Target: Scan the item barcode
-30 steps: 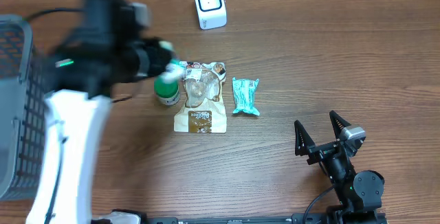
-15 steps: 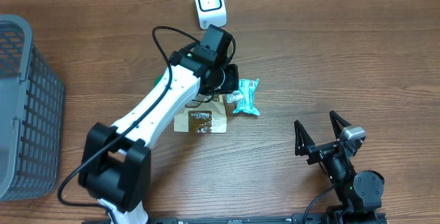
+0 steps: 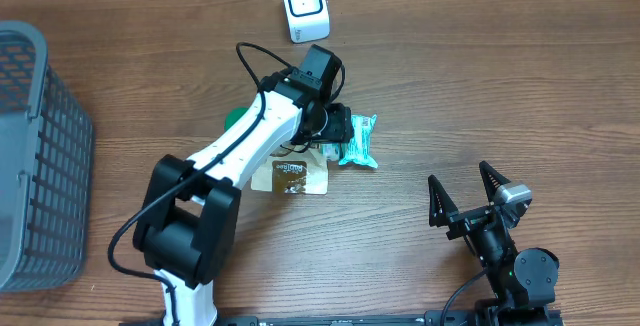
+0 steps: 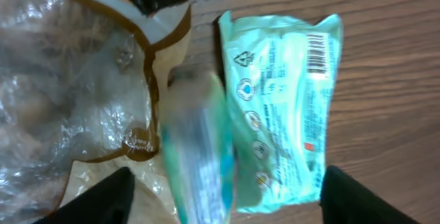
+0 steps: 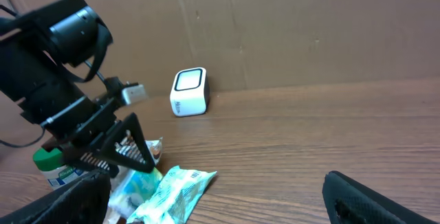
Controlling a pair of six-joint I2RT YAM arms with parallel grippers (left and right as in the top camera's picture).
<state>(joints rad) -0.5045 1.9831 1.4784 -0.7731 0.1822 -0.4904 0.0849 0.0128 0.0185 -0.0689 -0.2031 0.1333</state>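
Observation:
My left gripper point(image 3: 338, 131) hovers low over the pile of items, and its jaws stand open. In the left wrist view a blurred teal packet point(image 4: 196, 148) sits loose between the fingers point(image 4: 103, 196), touching neither. Beside it a second teal packet point(image 4: 285, 107) lies flat on the table, with its barcode point(image 4: 317, 52) facing up. The white scanner point(image 3: 305, 6) stands at the far edge, also seen as the scanner point(image 5: 188, 92) in the right wrist view. My right gripper point(image 3: 468, 194) rests open and empty at the near right.
A clear bag with brown trim point(image 3: 290, 171) lies under the left arm. A green-capped bottle point(image 3: 233, 118) stands just left of it, partly hidden. A grey basket point(image 3: 30, 166) fills the left edge. A cardboard wall point(image 5: 309, 25) backs the table.
The left arm swung in from the left and settled over the pile. Its jaws have opened, and a teal packet now sits loose between them. The right arm has not moved.

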